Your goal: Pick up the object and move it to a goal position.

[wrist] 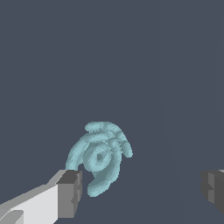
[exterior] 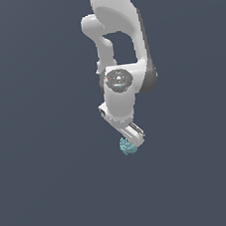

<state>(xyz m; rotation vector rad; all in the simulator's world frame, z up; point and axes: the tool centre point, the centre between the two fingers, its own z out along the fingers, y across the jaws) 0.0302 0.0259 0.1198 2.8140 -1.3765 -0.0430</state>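
Note:
The object [exterior: 127, 146] is a small pale teal-blue lumpy blob with a rose-like surface, lying on the dark grey floor. In the exterior view my white gripper [exterior: 133, 139] hangs right over it, fingertips at the blob's upper edge. In the wrist view the object [wrist: 100, 155] lies between the two fingers but close to one finger [wrist: 70, 192]; the other finger [wrist: 213, 189] is far off at the picture's edge. The jaws stand wide apart and hold nothing. I cannot tell whether the near finger touches the blob.
The white arm [exterior: 119, 49] comes down from the top of the exterior view. Plain dark grey floor [exterior: 53, 182] lies all around, with no other object in view.

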